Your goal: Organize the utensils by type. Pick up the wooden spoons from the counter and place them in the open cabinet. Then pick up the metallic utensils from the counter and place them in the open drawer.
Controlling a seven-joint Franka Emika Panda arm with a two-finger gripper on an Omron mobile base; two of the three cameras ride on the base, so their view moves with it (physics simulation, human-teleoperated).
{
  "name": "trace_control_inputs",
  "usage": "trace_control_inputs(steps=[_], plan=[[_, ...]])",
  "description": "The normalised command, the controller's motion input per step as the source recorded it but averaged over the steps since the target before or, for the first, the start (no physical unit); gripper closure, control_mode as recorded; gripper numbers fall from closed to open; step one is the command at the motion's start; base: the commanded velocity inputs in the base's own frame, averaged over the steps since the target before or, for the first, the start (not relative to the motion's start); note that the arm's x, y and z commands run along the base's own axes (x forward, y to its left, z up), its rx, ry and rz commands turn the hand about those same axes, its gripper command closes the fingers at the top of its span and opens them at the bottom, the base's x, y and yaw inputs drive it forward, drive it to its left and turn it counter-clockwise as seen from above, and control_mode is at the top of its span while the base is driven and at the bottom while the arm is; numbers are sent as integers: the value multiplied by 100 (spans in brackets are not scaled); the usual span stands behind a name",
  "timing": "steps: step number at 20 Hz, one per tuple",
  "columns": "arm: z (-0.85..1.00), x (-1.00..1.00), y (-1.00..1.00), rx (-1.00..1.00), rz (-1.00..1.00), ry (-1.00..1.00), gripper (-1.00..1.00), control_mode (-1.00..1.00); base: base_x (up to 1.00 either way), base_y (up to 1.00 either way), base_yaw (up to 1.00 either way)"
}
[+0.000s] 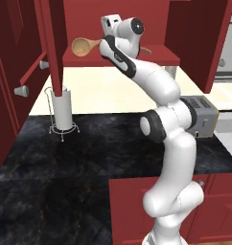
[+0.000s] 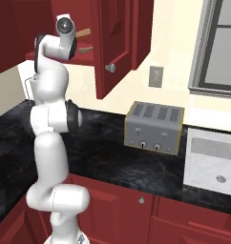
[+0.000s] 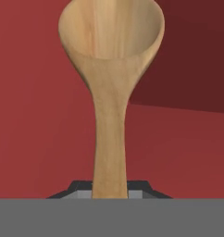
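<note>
Showing: one wooden spoon point(image 3: 109, 92), one toaster point(image 2: 154, 127) (four slots), one paper towel holder point(image 1: 63, 110), two cabinet doors point(image 1: 51, 43) standing open, one wall outlet point(image 2: 156, 76).

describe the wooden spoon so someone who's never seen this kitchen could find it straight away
Look up at the open cabinet, dark red, on the wall above the black counter. The wooden spoon hangs over its inner shelf, its handle clamped in the gripper jaws. Its light tan colour and round bowl stand out against all the red.
</note>
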Motion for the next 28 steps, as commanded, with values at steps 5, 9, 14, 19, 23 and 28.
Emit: trace_control_inputs(steps=[5,9,14,19,23,28], plan=[[-7,59,14,0,1,4,100,-100,0,0,0],[-15,48,16,0,5,5,100,-100,0,0,0],[-25,32,14,0,9,9,100,-100,0,0,0],[-41,9,7,-3,11,9,-100,-100,0,0,0],[-43,0,3,-6,11,6,-100,-100,0,0,0],[-28,0,1,-5,8,4,-100,-100,0,0,0]])
